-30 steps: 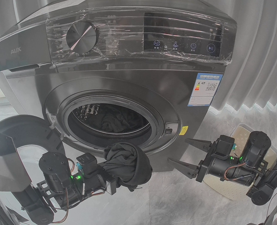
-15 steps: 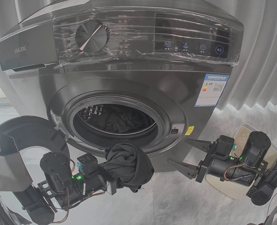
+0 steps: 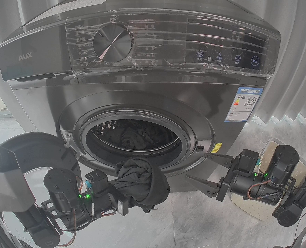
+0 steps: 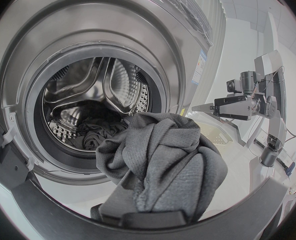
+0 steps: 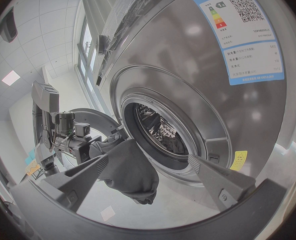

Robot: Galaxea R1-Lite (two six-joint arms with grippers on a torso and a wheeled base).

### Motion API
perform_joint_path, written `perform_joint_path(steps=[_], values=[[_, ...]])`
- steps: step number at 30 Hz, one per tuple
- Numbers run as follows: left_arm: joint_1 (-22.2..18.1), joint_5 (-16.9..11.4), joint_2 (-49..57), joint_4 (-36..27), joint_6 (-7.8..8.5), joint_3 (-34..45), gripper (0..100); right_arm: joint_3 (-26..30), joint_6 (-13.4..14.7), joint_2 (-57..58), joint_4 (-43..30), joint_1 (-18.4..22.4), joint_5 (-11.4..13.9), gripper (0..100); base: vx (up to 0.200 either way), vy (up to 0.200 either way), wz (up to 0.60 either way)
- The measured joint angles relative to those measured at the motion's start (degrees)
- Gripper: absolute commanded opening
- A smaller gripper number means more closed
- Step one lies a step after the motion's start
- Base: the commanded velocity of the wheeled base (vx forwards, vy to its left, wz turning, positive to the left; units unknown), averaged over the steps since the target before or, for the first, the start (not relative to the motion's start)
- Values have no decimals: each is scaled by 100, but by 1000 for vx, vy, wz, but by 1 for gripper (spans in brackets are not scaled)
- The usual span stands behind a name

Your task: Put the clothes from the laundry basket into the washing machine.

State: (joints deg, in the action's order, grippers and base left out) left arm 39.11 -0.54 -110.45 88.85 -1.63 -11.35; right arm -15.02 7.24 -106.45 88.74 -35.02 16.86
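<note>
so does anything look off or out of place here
The control panel of the washing machine is covered in wrinkled clear film, ragged along its edges. Nothing else stands out: the dark garment hangs bunched just outside the open drum, nothing spilled.

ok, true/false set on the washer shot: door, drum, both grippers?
1. The door is open. True.
2. The drum is empty. False: dark clothes lie in it.
3. The left gripper holds a dark garment. True.
4. The right gripper is shut on cloth. False: it is open and empty, to the right of the opening.
5. The garment is inside the drum. False: it hangs outside, in front of the opening's lower rim.
</note>
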Motion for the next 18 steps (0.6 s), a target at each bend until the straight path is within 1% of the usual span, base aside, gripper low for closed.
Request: perform_joint_path(steps=[18], values=[[37, 0, 9, -2, 9, 30, 0, 6, -5, 0, 2, -11, 0, 100, 0, 0, 0]])
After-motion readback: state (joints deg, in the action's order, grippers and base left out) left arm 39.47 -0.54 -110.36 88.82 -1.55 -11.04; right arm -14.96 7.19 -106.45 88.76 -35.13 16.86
